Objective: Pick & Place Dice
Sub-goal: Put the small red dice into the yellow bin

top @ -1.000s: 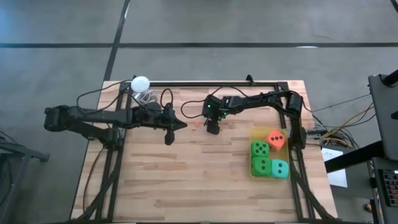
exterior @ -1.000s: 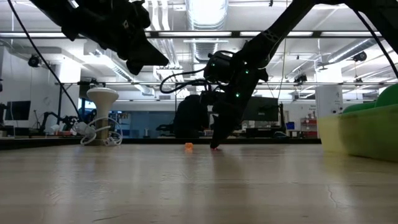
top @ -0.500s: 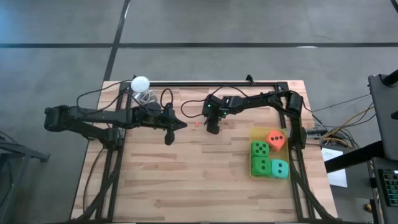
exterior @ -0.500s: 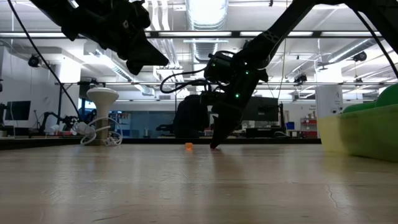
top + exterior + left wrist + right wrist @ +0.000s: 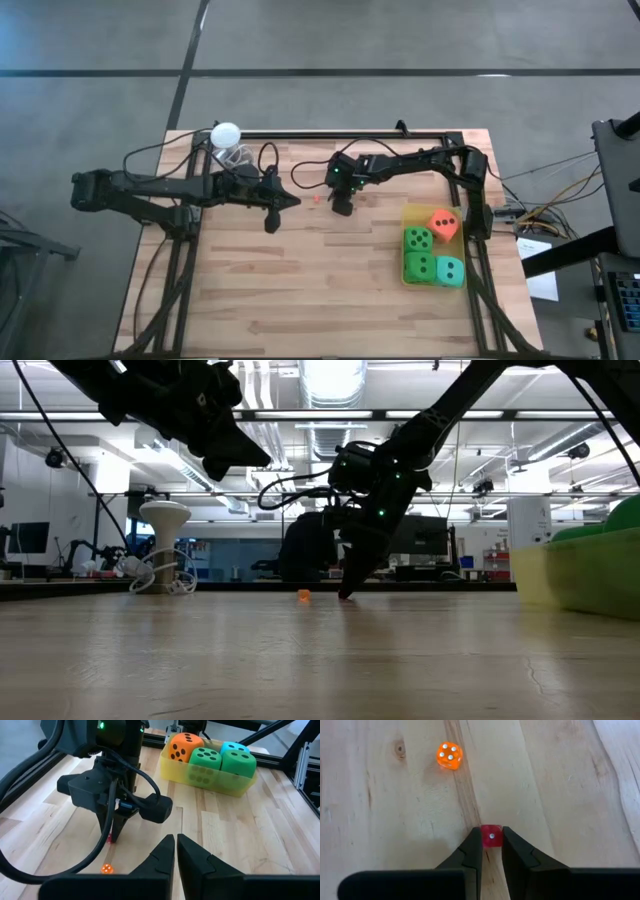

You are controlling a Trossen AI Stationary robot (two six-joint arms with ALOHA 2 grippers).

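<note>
Small translucent red die (image 5: pixel 491 835) sits on the wooden plank tabletop (image 5: pixel 300 280), pinched between the right tool's (image 5: pixel 492 845) two dark fingertips, at tabletop centre. Small translucent orange die with white pips (image 5: pixel 449 755) lies loose just beside it, untouched. Four big soft foam dice, two green (image 5: pixel 419 240), one teal (image 5: pixel 451 271), one orange-red (image 5: pixel 444 224), already sit in the yellow plastic tray (image 5: pixel 409 212) on the right. Judging progress: red die gripped but not lifted, orange one left. Left tool (image 5: pixel 176 855) pressed together, empty, hovering near. White funnel-shaped stand at far-left corner. Lab room with ceiling lights behind.
</note>
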